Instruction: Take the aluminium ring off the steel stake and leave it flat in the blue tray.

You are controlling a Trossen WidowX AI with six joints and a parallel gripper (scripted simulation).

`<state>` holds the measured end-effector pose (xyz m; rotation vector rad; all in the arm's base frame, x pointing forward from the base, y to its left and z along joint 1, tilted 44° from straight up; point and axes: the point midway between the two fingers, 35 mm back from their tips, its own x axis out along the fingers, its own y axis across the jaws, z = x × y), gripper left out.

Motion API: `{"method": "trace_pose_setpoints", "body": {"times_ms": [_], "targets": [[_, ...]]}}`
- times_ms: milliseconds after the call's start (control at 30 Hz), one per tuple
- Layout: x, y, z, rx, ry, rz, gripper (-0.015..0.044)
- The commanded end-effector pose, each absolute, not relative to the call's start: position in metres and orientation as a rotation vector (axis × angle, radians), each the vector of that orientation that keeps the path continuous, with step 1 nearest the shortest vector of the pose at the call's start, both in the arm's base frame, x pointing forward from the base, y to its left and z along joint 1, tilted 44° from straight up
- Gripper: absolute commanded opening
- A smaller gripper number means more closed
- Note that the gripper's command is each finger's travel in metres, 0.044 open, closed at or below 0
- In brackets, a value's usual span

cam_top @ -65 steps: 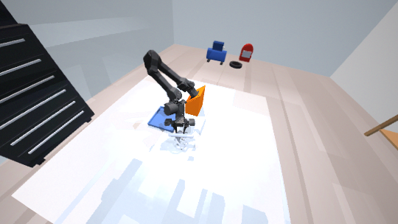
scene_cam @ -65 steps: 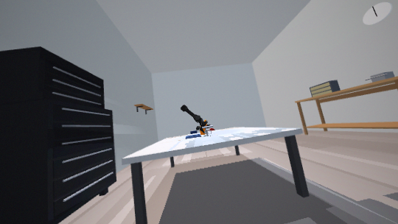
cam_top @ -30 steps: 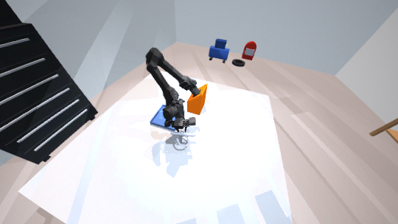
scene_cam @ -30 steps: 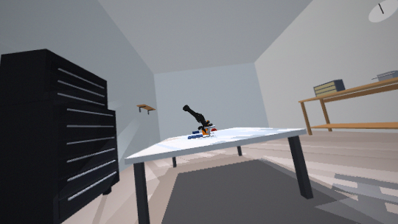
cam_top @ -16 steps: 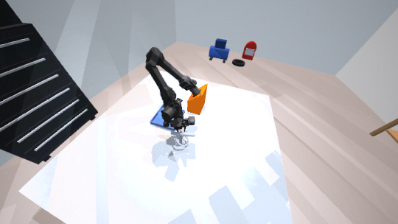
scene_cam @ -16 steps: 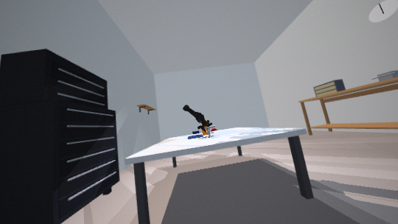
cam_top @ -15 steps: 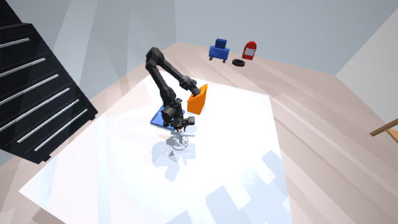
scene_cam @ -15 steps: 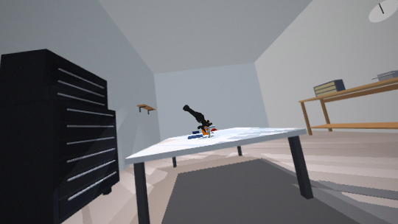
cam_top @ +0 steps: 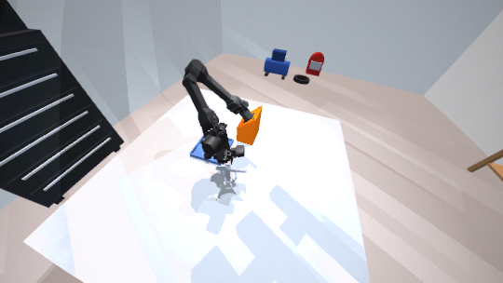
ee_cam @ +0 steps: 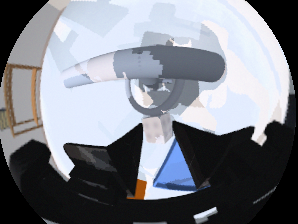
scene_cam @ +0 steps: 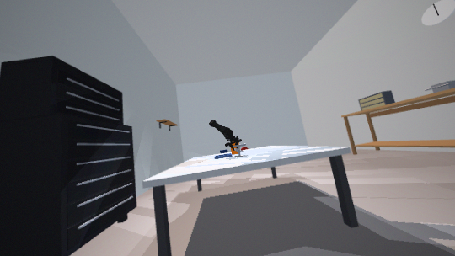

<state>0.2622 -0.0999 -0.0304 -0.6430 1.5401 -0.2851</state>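
The gripper (ee_cam: 158,128) (cam_top: 225,164) is shut on the small pale tab of the aluminium ring (ee_cam: 154,111). The ring extends beyond the fingertips in the wrist view. The steel cross-bar (ee_cam: 192,64) (cam_top: 238,170) runs broad and close across that view and hides the ring's far part. The stake's post is mostly hidden under the bar, and I cannot tell exactly how the ring sits around it. The blue tray (cam_top: 197,152) (scene_cam: 222,157) lies flat beside the stake, partly behind the arm; a corner of the tray (ee_cam: 176,169) shows beyond the right finger in the wrist view.
An orange block-like stand (cam_top: 250,130) (scene_cam: 234,150) (ee_cam: 140,189) is near the arm's base, behind the tray and stake. The white table (cam_top: 307,154) (scene_cam: 291,153) carries them. A black drawer cabinet (cam_top: 47,112) (scene_cam: 97,156) stands off to the left.
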Motion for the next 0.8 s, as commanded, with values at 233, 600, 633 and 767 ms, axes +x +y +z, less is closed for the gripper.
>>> {"method": "trace_pose_setpoints", "body": {"times_ms": [233,600,633,767], "targets": [[0.265,-0.101,-0.020,-0.616,1.560,-0.282,0.0000],[0.266,-0.103,-0.012,-0.578,1.567,-0.253,0.0000],[0.266,-0.103,-0.012,-0.577,1.567,-0.252,0.0000],[0.267,-0.103,-0.010,-0.566,1.569,-0.244,0.0000]]}}
